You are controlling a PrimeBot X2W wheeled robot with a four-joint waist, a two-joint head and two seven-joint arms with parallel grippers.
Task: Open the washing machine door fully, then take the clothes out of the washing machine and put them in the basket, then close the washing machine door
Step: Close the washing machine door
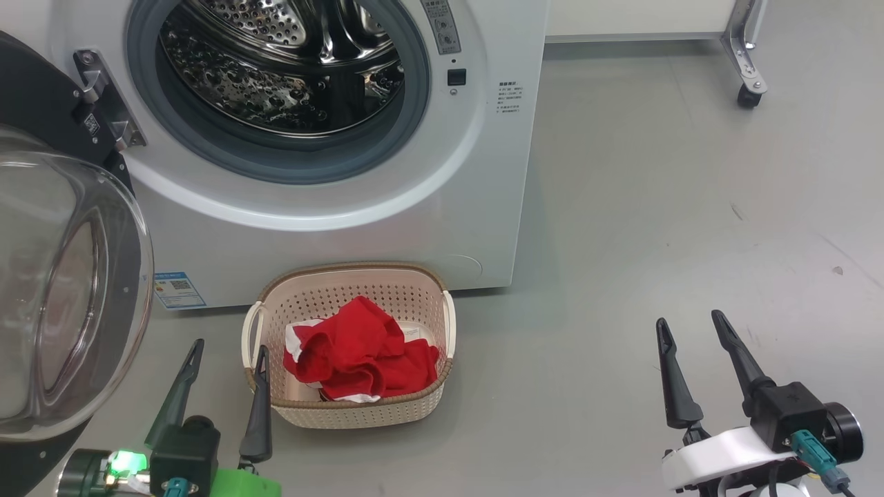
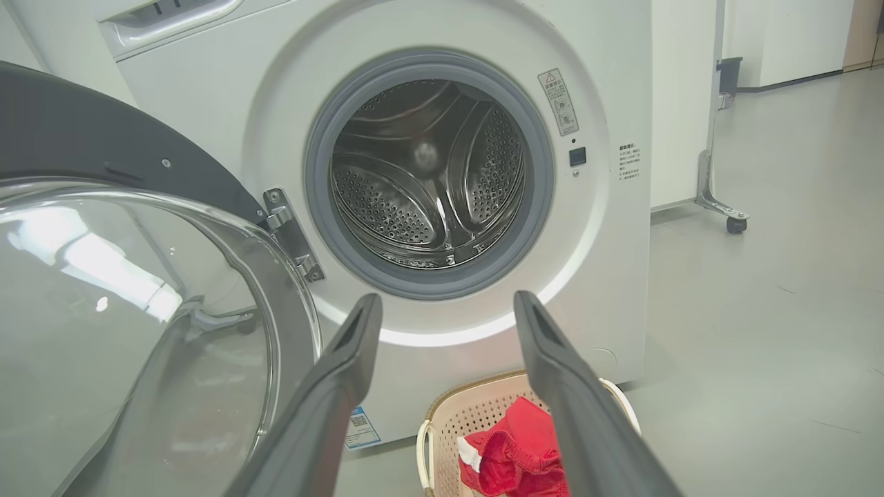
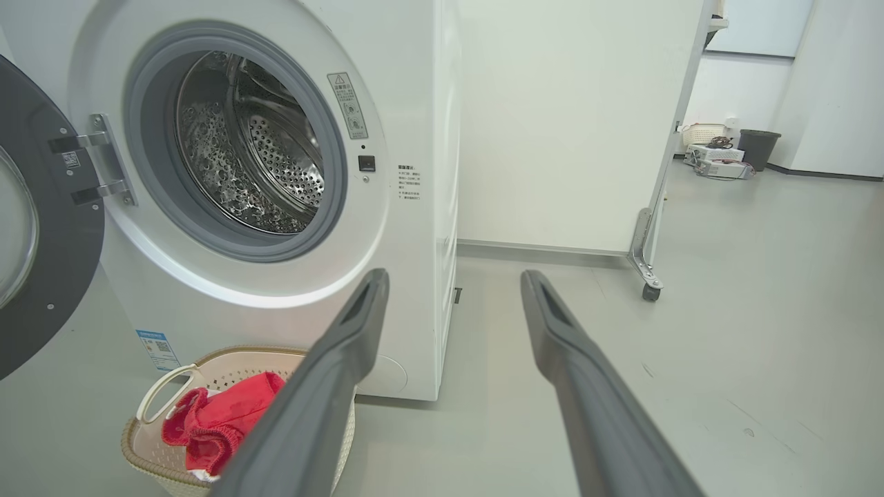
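One washing machine door: swung wide open, left of the basket. One left gripper: low, just left of the basket, two fingers pointing up, spread wide, holding nothing. One basket: on the floor. The clothes: red heap inside the basket, garment count unclear. One washing machine: directly behind the basket, steel drum in view. One right gripper: well right of the basket, two fingers spread, empty.
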